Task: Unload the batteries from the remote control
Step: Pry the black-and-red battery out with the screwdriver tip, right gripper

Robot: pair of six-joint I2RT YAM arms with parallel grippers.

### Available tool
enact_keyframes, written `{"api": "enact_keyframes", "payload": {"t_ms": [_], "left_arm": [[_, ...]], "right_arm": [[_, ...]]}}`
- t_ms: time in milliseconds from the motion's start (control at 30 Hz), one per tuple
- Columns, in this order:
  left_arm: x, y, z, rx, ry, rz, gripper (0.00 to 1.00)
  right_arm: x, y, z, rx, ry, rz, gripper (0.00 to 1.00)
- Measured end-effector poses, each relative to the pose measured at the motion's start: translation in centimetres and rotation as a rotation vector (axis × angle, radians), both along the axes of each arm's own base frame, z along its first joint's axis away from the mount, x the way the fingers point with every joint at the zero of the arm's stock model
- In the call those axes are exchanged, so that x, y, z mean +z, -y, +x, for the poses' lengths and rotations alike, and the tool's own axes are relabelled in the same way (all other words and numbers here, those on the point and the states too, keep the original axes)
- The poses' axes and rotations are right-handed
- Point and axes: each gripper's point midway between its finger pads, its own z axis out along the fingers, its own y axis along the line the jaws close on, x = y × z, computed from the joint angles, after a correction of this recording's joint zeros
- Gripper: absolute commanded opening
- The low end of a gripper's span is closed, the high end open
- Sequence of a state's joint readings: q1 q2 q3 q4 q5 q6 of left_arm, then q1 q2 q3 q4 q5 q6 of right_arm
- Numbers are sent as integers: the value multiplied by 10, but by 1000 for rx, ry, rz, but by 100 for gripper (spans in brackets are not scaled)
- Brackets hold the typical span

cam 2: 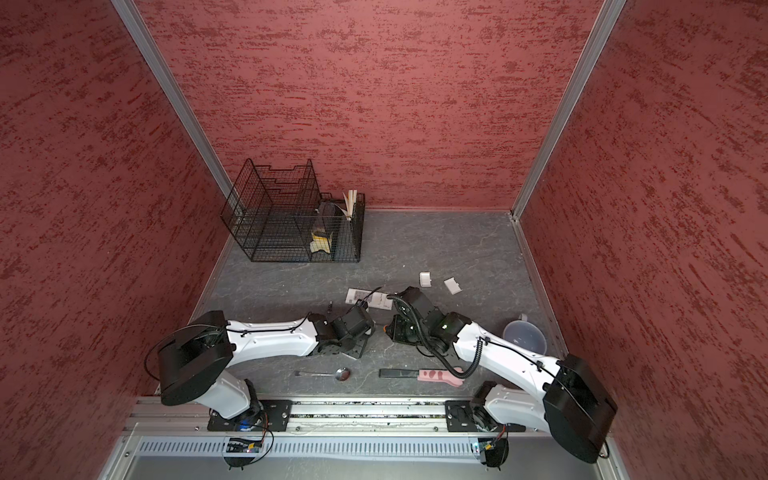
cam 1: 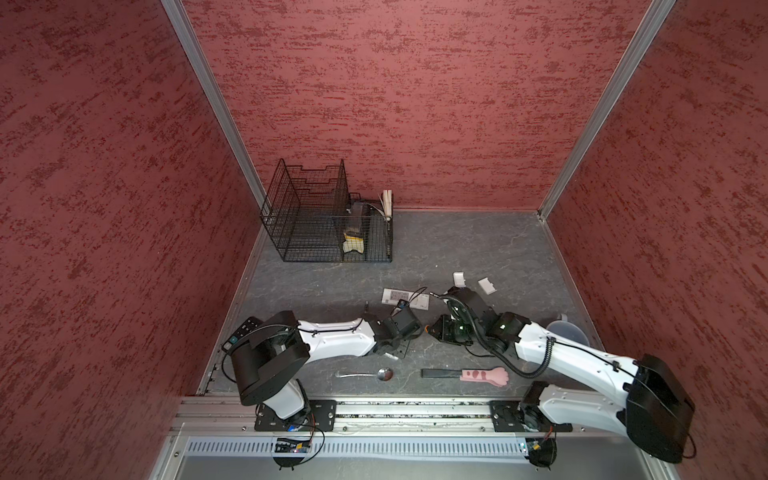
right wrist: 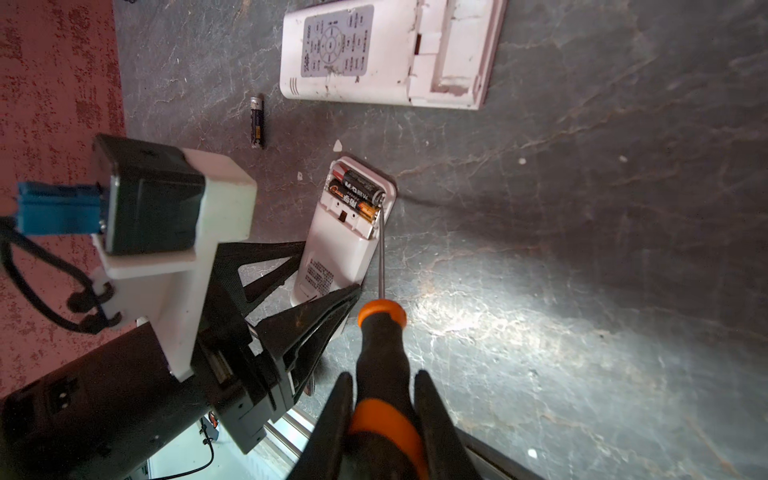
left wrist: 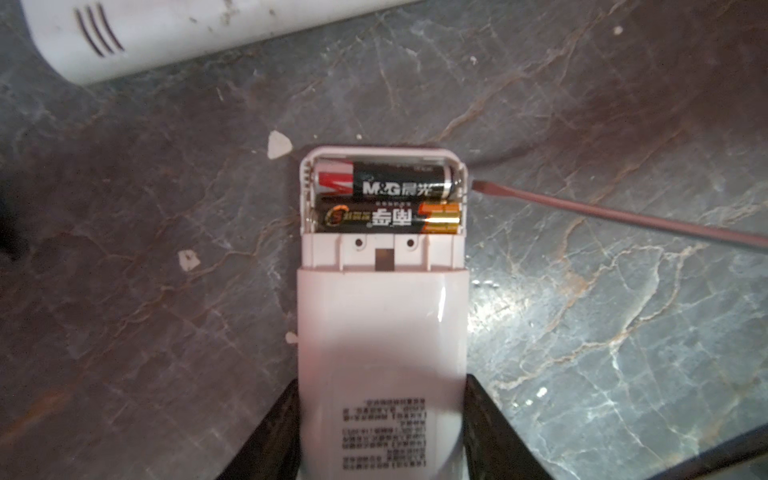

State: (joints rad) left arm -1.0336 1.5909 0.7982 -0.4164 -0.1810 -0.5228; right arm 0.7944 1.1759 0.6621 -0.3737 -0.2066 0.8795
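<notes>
**Two batteries left to pry out of the held remote**

Closest to the robot's base, the held remote [left wrist: 380, 324] lies back-up on the tabletop [left wrist: 582, 291], its cover off and its bay open. Two batteries sit side by side in that bay: the red-marked battery [left wrist: 384, 185] against the end wall and the gold-marked battery [left wrist: 390, 218] just inside it. Neither looks lifted. Just beyond, a loose battery [right wrist: 257, 121] lies on the tabletop, apart from both remotes. Farther on, the second remote [right wrist: 374, 54] lies with its bay bare. Farthest out, two small white covers [cam 1: 458, 279] rest near each other. I judge the task about half done: the second remote is emptied, the held one is not.

The left gripper [left wrist: 382, 424] is part-way closed, its jaws clamping the held remote's sides at the end away from the bay. The right gripper [right wrist: 382, 399] is closed narrowly on the screwdriver [right wrist: 380, 345] handle. The blade tip touches, or very nearly touches, the end of the red-marked battery.
</notes>
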Motion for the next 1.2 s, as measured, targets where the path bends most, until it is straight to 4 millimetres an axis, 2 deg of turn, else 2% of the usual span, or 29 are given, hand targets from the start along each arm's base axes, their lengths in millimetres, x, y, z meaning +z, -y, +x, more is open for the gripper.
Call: {"api": "enact_keyframes", "payload": {"t_ms": [333,500,1200], "left_arm": [[0,0,0,0,0,0,46],[0,0,0,0,0,0,46],[-1,1,0,0,5,2,42]], "right_arm": [[1,-2,1,2,5,9,0],[-6,-1,-1,5,-6,4,0],[-13,-5,-4,23,-28,13,0]]}}
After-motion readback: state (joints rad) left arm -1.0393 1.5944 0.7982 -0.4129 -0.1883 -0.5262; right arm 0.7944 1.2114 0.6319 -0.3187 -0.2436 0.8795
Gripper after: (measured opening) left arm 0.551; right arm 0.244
